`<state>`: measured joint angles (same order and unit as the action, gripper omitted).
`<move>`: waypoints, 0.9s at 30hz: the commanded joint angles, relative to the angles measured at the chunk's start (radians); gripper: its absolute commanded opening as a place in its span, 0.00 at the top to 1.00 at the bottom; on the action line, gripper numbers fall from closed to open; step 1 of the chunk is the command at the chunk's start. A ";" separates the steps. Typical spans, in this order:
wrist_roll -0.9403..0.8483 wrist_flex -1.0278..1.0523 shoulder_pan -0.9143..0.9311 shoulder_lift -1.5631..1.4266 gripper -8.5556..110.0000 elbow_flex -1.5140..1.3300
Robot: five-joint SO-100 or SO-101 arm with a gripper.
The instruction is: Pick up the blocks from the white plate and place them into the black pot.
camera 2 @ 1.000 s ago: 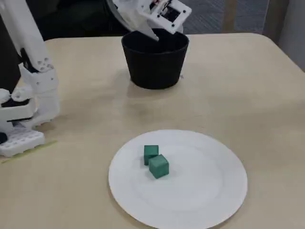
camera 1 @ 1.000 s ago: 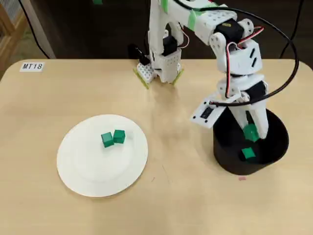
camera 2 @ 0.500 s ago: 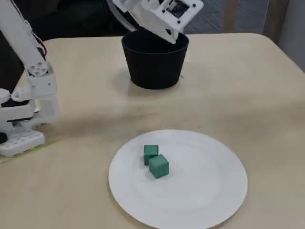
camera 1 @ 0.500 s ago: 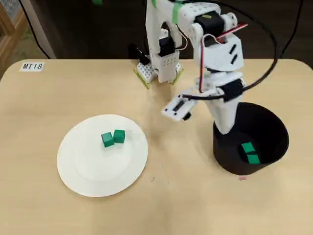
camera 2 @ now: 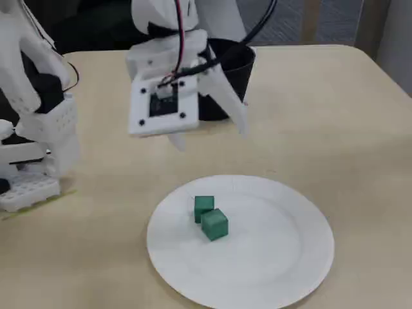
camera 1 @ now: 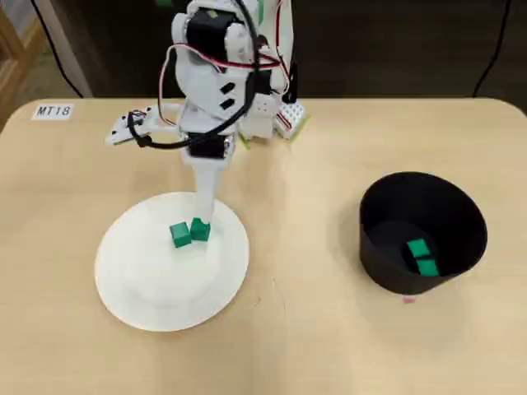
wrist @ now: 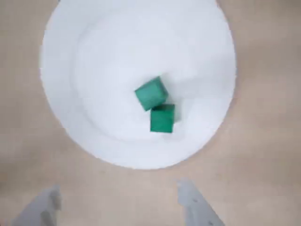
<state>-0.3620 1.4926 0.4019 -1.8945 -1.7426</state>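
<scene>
Our gripper (camera 2: 209, 133) hangs empty, jaws spread, above the white plate's (camera 1: 132, 288) far rim. We see two blocks (wrist: 156, 106) touching mid-plate, two in the black pot (camera 1: 461, 239). Closing there risks pinching both or knocking one away.

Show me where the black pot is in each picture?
Overhead view: the black pot stands on the right, two green blocks inside.
Wrist view: not in it.
Fixed view: top middle, mostly hidden behind the arm.
Shared landmark: the white plate.
</scene>
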 commanded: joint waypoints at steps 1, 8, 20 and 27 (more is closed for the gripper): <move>-0.043 0.034 0.034 0.029 0.60 0.003; -0.106 0.086 0.061 0.118 0.60 0.003; -0.175 0.114 0.094 0.143 0.61 0.020; -0.247 0.095 0.094 0.213 0.61 0.040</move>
<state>-0.5890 1.6045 0.5062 -1.6812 -1.7441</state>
